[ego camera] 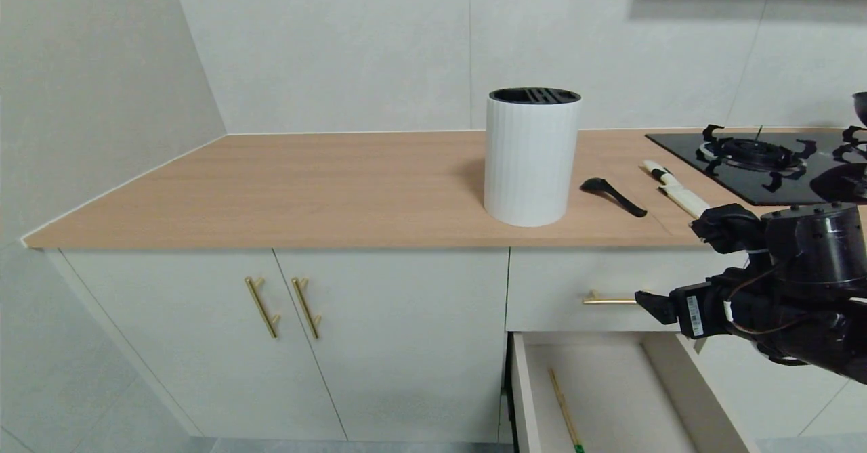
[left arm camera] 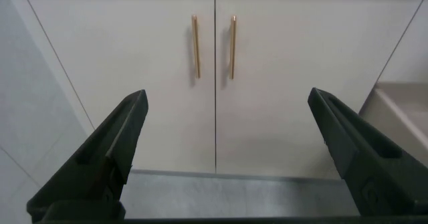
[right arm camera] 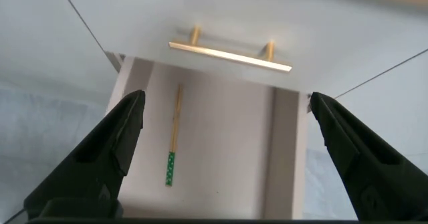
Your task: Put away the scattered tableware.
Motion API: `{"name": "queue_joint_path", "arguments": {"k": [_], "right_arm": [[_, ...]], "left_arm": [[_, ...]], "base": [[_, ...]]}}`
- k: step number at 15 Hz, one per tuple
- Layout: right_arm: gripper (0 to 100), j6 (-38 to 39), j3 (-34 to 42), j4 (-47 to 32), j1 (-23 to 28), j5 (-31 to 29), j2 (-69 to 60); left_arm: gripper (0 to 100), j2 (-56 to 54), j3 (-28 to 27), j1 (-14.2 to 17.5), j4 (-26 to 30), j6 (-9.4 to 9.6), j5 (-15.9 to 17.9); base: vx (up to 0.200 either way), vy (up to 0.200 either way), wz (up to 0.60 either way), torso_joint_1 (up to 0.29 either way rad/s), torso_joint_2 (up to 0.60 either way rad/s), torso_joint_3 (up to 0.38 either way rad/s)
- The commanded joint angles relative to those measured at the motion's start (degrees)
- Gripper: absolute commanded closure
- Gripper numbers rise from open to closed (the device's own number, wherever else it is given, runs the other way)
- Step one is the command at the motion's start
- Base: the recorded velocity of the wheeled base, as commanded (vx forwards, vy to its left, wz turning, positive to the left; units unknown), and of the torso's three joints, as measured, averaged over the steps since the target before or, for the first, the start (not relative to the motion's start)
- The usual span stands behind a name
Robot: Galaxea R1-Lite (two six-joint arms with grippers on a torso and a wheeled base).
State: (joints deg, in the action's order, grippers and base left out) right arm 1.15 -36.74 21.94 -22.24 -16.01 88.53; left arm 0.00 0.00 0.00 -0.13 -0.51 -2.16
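Note:
On the wooden counter (ego camera: 305, 189) lie a black spoon (ego camera: 613, 196) and a white-handled utensil (ego camera: 674, 189), both to the right of a white ribbed utensil holder (ego camera: 528, 158). Below them a drawer (ego camera: 525, 392) stands pulled out, with a wooden chopstick (ego camera: 565, 412) lying inside. My right gripper (ego camera: 677, 267) hangs open and empty in front of the counter edge, above that drawer. In the right wrist view the open gripper (right arm camera: 226, 98) frames the drawer (right arm camera: 281, 157) and the green-tipped chopstick (right arm camera: 172, 144). My left gripper (left arm camera: 226, 97) is open and empty, facing the cabinet doors.
A black gas hob (ego camera: 758, 158) sits at the counter's right end. The shut upper drawer carries a gold handle (ego camera: 609, 299), (right arm camera: 231, 55). Two cabinet doors with gold handles (ego camera: 284, 307), (left arm camera: 214, 47) lie left of the drawers. Tiled walls close the back and left.

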Motion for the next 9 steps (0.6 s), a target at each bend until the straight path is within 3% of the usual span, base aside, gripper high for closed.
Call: {"name": "queue_joint_path", "arguments": {"k": [1, 6, 9], "right_arm": [[0, 0.0, 0.0, 0.03, 0.0, 0.01, 0.24], [0, -0.09, -0.79, 0.21, 0.97, 0.19, 0.42], [0, -2.29, -5.71, 0.29, 3.51, 0.36, 2.97]], "left_arm": [[0, 0.09, 0.0, 0.0, -0.04, -0.02, -0.04], [0, 0.09, 0.0, 0.0, -0.04, -0.02, -0.04], [0, 0.09, 0.0, 0.0, -0.04, -0.02, -0.04]], "base": [[0.0, 0.0, 0.0, 0.207, -0.47, -0.276], [0.0, 0.0, 0.0, 0.208, -0.46, -0.268], [0.0, 0.0, 0.0, 0.061, -0.12, -0.072]]}}
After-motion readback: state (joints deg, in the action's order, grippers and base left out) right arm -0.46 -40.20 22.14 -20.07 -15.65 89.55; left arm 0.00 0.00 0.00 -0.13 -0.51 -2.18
